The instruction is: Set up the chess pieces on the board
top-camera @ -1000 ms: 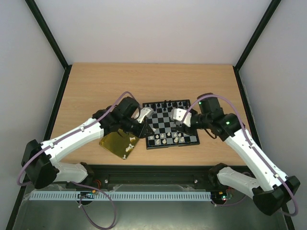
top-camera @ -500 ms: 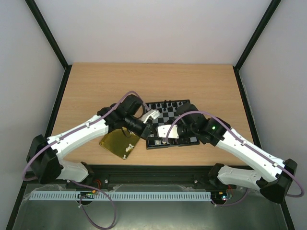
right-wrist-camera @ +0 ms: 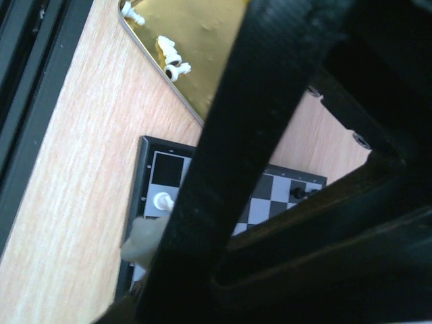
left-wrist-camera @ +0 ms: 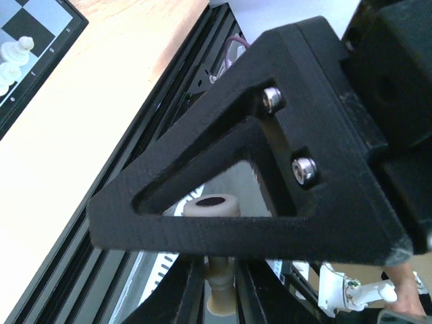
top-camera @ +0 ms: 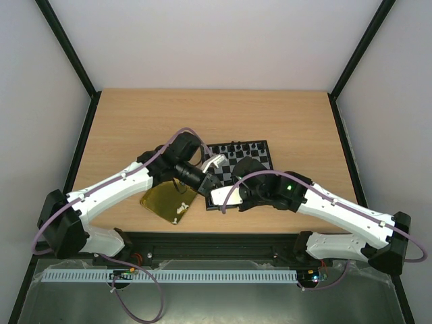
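The left gripper (top-camera: pixel 214 163) is clamped on a cream chess piece (left-wrist-camera: pixel 219 300) at the left edge of the board (top-camera: pixel 258 155), whose near-left part both arms hide. The right gripper (top-camera: pixel 218 196) hangs over that corner. Its own frame blocks the jaws, so I cannot tell their state. White pieces (right-wrist-camera: pixel 172 57) lie in the gold tray (top-camera: pixel 160 202).

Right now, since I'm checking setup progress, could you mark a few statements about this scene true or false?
1. White pieces lie on the gold tray. True.
2. The left gripper is open and empty. False: it is shut on a cream piece.
3. Black pieces line the far row of the board. True.
4. The gold tray sits to the right of the board. False: it sits to its left.
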`<state>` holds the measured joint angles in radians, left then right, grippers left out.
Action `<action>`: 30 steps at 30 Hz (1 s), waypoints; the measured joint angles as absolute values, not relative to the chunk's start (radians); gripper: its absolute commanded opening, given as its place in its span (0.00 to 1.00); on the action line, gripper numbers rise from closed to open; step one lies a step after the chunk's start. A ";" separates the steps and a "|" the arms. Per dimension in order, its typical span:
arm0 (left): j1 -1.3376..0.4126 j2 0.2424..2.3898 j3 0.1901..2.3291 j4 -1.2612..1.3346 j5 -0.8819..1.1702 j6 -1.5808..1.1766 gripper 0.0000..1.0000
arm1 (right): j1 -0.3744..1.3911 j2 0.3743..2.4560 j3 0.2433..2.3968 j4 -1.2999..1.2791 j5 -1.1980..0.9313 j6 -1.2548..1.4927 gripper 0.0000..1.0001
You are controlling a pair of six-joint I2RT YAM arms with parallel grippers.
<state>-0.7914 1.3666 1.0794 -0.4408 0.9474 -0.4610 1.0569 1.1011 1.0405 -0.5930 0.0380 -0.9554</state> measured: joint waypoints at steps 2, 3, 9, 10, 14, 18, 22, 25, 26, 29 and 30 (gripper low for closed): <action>-0.790 1.367 1.079 -0.445 0.947 -0.462 0.09 | 1.059 1.102 1.040 -0.593 0.055 -0.953 0.14; -0.790 1.367 1.079 -0.447 0.947 -0.464 0.09 | 1.059 1.102 1.039 -0.593 0.059 -0.953 0.13; -0.767 1.359 1.062 -0.434 0.946 -0.472 0.24 | 1.062 1.094 1.008 -0.554 0.068 -0.908 0.07; -0.761 1.357 1.058 -0.432 0.942 -0.476 0.30 | 1.062 1.087 0.994 -0.538 0.074 -0.889 0.07; -0.715 1.326 1.034 -0.413 0.899 -0.483 0.43 | 1.055 1.052 0.936 -0.519 0.067 -0.807 0.06; -0.688 1.242 0.967 -0.363 0.825 -0.484 0.46 | 0.992 1.019 0.896 -0.504 -0.005 -0.702 0.06; -0.687 1.096 0.854 -0.268 0.725 -0.502 0.46 | 0.864 0.984 0.858 -0.481 -0.128 -0.591 0.06; -0.702 0.989 0.768 -0.171 0.641 -0.517 0.46 | 0.779 0.958 0.823 -0.457 -0.244 -0.502 0.06; -0.709 0.962 0.746 -0.141 0.618 -0.524 0.47 | 0.761 0.952 0.810 -0.447 -0.278 -0.474 0.06; -0.753 0.927 0.709 -0.060 0.566 -0.536 0.47 | 0.698 0.941 0.774 -0.415 -0.403 -0.402 0.06; -0.772 0.928 0.707 -0.038 0.550 -0.537 0.48 | 0.680 0.941 0.768 -0.410 -0.432 -0.389 0.06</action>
